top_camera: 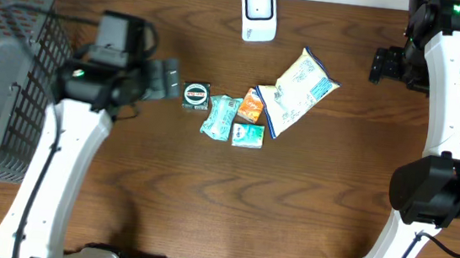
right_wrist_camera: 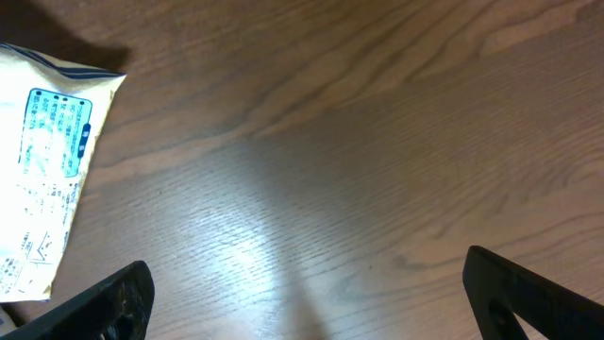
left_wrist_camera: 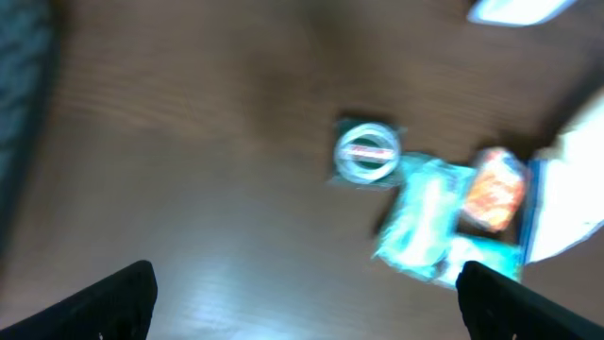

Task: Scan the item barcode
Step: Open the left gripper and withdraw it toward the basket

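Several small items lie in a cluster mid-table: a small square dark box, a teal packet (top_camera: 220, 116), an orange packet (top_camera: 252, 105), a small teal box (top_camera: 247, 135) and a large white-and-yellow bag (top_camera: 297, 89). A white scanner (top_camera: 258, 13) stands at the back. My left gripper (top_camera: 175, 80) hovers just left of the dark box, open and empty. The blurred left wrist view shows the dark box and teal packet (left_wrist_camera: 425, 222) ahead of the gripper (left_wrist_camera: 307, 312). My right gripper (top_camera: 378, 64) is open at the far right, over bare wood, right of the bag (right_wrist_camera: 42, 189).
A grey wire basket (top_camera: 0, 56) fills the left edge of the table. The right arm's base (top_camera: 435, 195) stands at the right side. Bare wood lies under the right gripper (right_wrist_camera: 311, 302).
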You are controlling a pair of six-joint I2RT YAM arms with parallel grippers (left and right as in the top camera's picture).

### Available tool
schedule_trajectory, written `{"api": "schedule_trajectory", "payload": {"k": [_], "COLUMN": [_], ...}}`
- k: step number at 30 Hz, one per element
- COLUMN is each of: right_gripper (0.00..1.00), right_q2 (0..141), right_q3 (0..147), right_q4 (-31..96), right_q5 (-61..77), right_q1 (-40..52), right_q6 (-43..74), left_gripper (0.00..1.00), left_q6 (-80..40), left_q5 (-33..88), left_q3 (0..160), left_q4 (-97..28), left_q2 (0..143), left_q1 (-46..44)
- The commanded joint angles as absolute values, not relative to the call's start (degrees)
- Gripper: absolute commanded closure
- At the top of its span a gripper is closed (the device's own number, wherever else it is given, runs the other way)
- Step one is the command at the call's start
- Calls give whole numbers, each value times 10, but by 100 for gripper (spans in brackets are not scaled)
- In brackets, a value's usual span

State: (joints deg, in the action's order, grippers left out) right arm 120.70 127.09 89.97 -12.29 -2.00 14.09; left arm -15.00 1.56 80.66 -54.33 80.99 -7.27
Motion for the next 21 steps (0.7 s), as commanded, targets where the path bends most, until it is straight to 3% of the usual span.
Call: {"api": "schedule_trajectory", "payload": {"k": [1, 12, 21], "right_gripper": [1, 1, 1], "right_q2": [1197, 1197, 1197], "right_q3": [1281, 1281, 1281], "right_q4": [900, 900, 900], "right_q5": [-130, -130, -130], "right_q1": [-22, -22, -22], "right_q6": [150, 150, 150], "left_gripper": [0, 2, 2], "left_q6": [-153, -154, -245], "left_q5": [-29, -29, -29], "left_q3": [805, 805, 805], "left_q4": [-582, -688, -700], "left_q2": [782, 765, 765], "left_q1": [-33, 68, 134]}}
